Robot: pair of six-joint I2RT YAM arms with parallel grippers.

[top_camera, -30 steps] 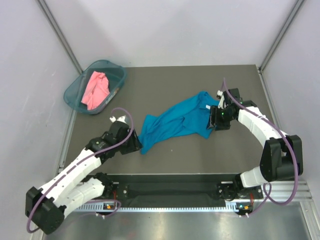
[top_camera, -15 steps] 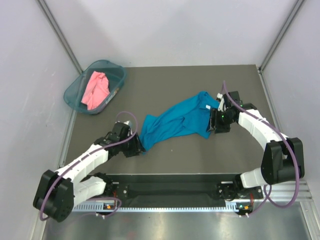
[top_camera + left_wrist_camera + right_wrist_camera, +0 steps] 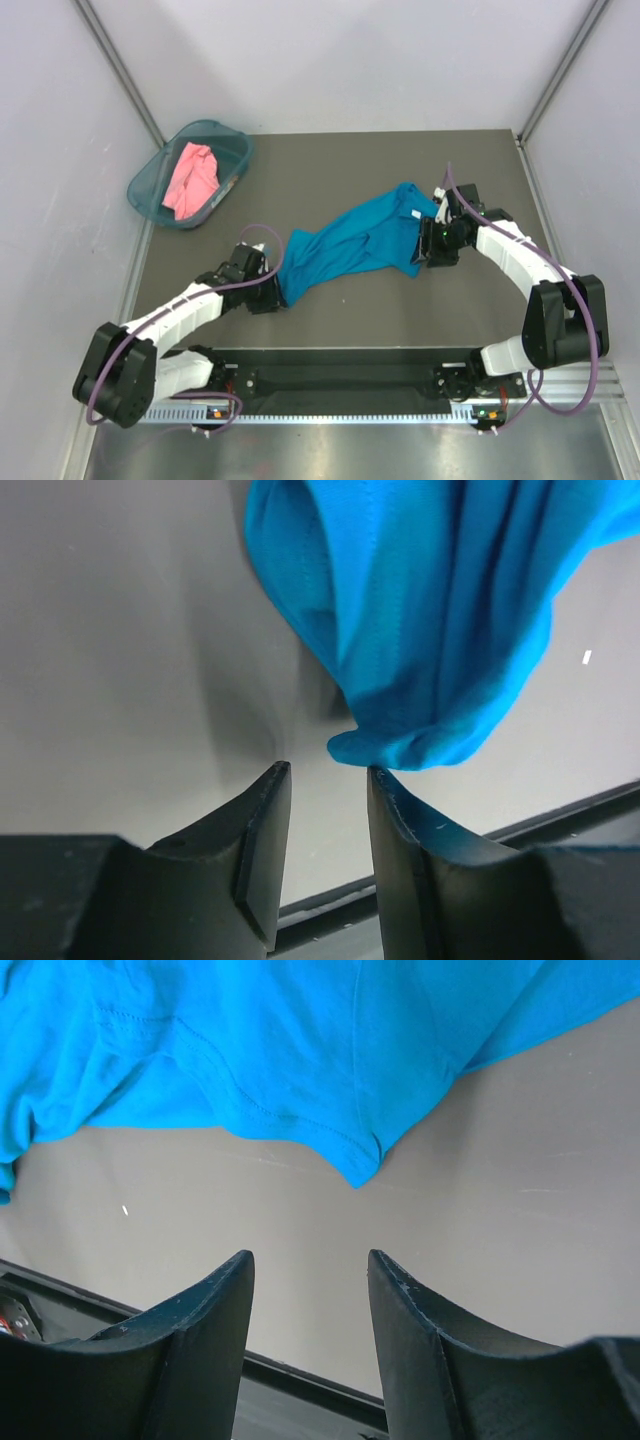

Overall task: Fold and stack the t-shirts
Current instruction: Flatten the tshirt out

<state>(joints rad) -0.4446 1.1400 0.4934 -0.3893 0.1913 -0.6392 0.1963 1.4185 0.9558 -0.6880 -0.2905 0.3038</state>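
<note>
Lying bunched diagonally across the middle of the top view, the teal-blue t-shirt [image 3: 350, 245] has a gripper at each end, probably to pinch corners and pull it flat. The left gripper [image 3: 325, 770] at its lower-left tip and the right gripper [image 3: 310, 1260] at its right corner stand part-open and empty, cloth just ahead. The salmon-pink t-shirt [image 3: 190, 180] sits in the basket [image 3: 148, 185], upper left.

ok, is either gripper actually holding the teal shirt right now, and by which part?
Nothing is held. The left gripper and right gripper are both open and empty; the teal shirt lies just ahead of each.
</note>
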